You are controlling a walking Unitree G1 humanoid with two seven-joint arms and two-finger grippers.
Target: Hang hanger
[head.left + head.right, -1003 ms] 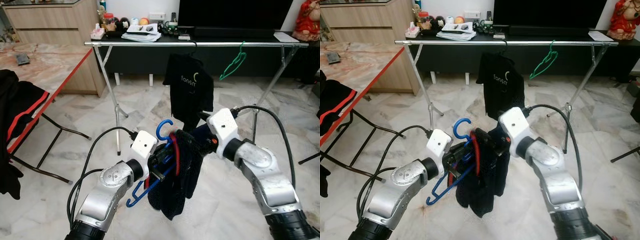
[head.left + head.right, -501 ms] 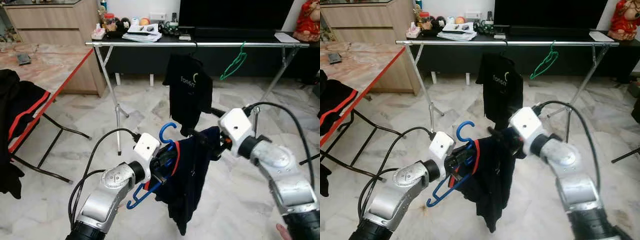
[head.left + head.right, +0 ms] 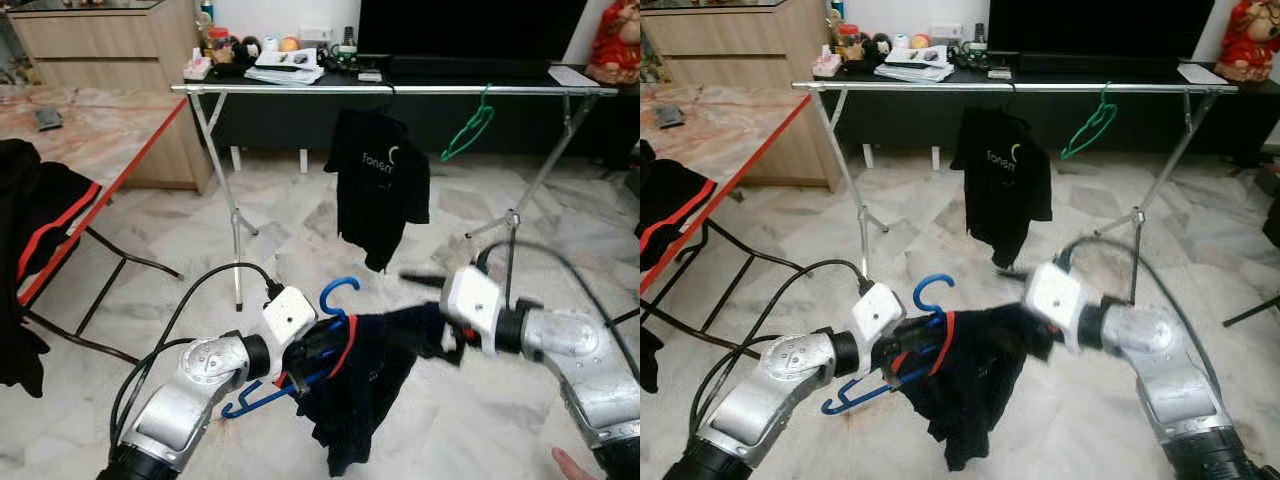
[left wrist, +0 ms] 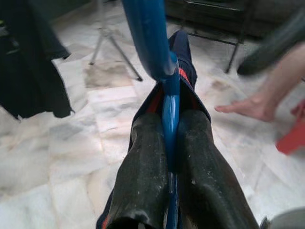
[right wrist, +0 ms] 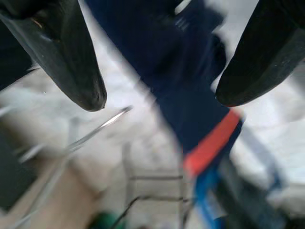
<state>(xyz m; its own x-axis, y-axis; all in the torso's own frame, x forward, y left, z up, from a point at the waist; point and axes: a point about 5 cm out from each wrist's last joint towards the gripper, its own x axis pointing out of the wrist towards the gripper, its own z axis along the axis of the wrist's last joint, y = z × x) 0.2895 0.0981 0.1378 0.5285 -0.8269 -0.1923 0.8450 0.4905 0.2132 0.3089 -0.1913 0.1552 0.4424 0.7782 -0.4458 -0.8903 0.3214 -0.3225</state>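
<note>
We saw rail (image 3: 400, 89) ahead, black shirt (image 3: 380, 185) hung mid-rail, green hanger (image 3: 468, 125) toward right end. Left gripper (image 4: 167, 143) pinched blue hanger (image 3: 300, 372) low before rail; hook pointed up, long axis sloping down-left, dark garment (image 3: 365, 385) draped on it. Right gripper (image 5: 159, 98) spread wide beside garment, gripping nothing.

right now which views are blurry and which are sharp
Both eye views: the right gripper and its wrist are motion-smeared, while the clothes rack and floor stay sharp. Left wrist view: the fingers and blue hanger are crisp, the background soft. Right wrist view: heavily blurred, the dark garment only a smear.
</note>
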